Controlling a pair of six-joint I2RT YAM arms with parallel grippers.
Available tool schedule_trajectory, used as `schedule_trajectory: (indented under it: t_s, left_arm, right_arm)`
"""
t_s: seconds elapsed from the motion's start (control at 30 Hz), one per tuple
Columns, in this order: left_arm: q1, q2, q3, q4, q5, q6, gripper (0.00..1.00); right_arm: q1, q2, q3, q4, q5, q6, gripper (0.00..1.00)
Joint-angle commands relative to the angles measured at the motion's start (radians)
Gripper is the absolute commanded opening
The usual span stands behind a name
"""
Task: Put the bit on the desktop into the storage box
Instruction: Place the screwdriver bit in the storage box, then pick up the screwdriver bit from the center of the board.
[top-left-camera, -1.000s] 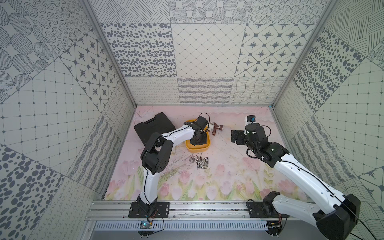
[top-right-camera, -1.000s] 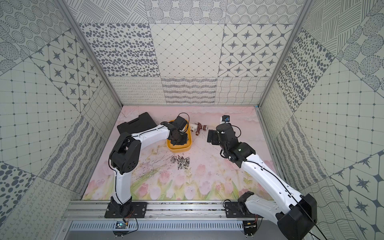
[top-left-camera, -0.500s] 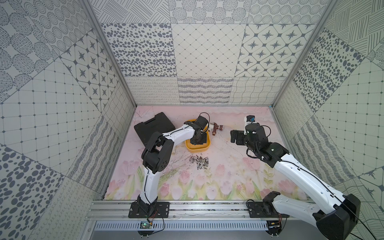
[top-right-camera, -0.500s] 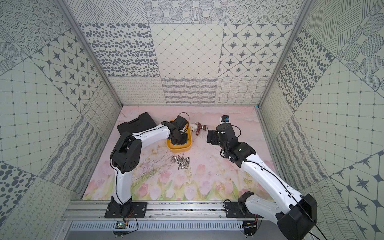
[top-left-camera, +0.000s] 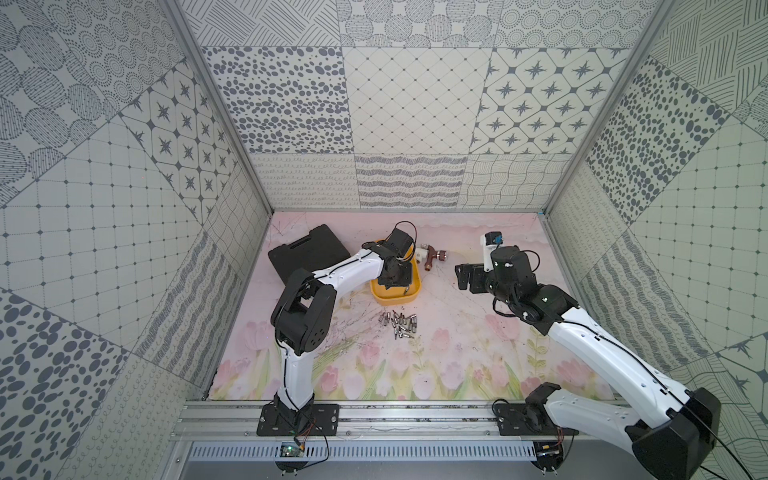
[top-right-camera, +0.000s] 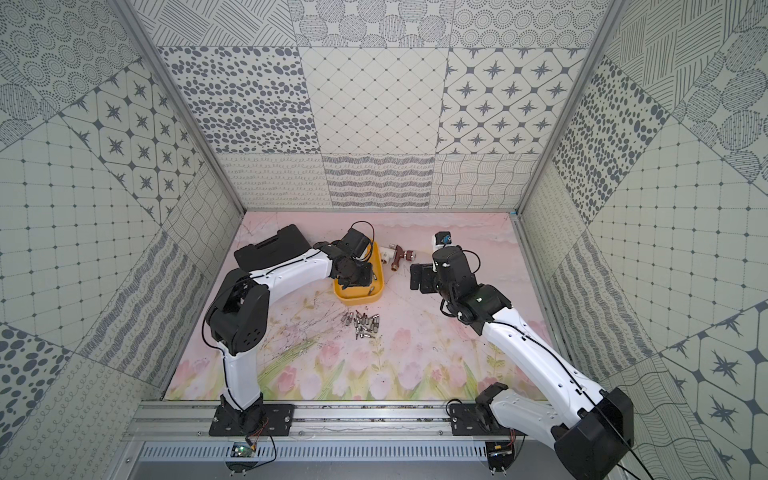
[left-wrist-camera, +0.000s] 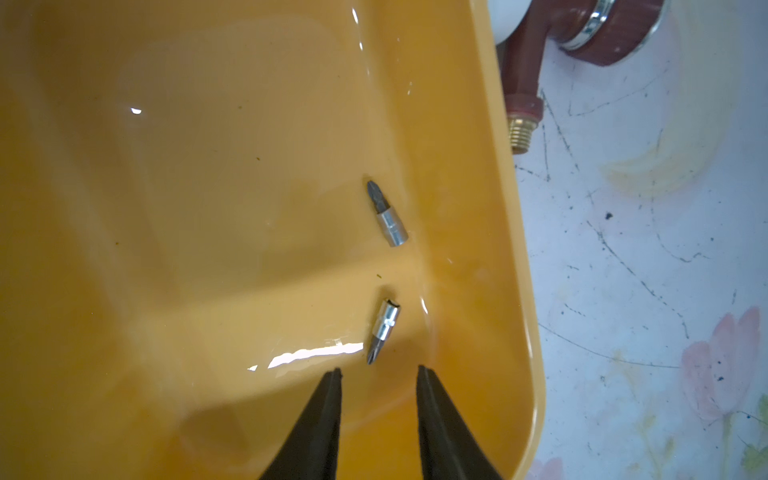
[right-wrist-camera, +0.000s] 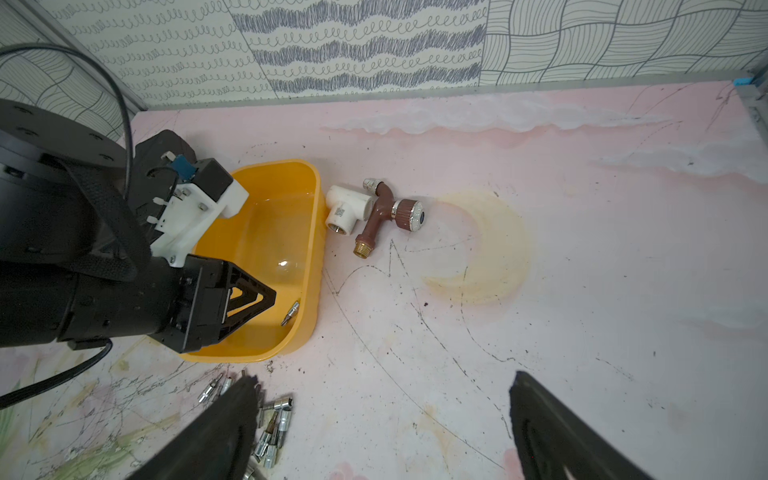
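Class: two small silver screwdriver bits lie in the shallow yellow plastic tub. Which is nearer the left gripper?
The silver bit whose dark tip points toward the left gripper; the other bit points away.

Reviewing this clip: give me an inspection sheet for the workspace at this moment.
Surface: desktop pink, floral, scribbled with dark marks, one yellow crescent.
Job's things: storage box holds two bits; a pile of bits lies on the desktop beside it.
Clutter: black case at the back; tap and white pipe fitting beside the box.
Grippers: left gripper open, empty, over the box; right gripper open wide, empty, above the desktop.
Cables: black cable loops off the left arm, no snag seen.
Surroundings: patterned walls on three sides, rail in front.
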Motion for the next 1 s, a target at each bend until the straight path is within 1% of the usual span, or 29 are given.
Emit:
schedule_trajectory:
  t_s: [0.0,0.17,0.37,0.5,0.67,0.8,0.97]
  left_arm:
    - [0.018,-0.083,-0.047,0.037,0.024,0.007,0.42]
    - [0.049,-0.190,-0.127,0.044,0.032,0.010,0.47]
    - [0.101,-0.337,-0.240,0.060,0.042,0.010,0.52]
    - [0.119,-0.412,-0.286,0.037,0.027,0.026,0.53]
    - [0.116,-0.518,-0.365,-0.004,0.007,0.024,0.53]
    - [0.090,-0.599,-0.426,-0.076,-0.029,0.023,0.52]
    - [0.066,-0.677,-0.518,-0.136,-0.045,0.018,0.44]
  right_arm:
    - [-0.003,0.010,0.022,0.036,-0.092,-0.052,0.97]
    - [-0.001,0.036,0.051,-0.001,-0.168,-0.076,0.96]
    - [0.007,0.057,0.054,-0.014,-0.201,-0.080,0.95]
    - [0.011,0.072,0.054,-0.020,-0.209,-0.082,0.95]
    - [0.016,0.090,0.049,-0.026,-0.198,-0.087,0.95]
    - [0.017,0.107,0.047,-0.026,-0.198,-0.086,0.95]
    - [0.019,0.124,0.050,-0.026,-0.193,-0.086,0.94]
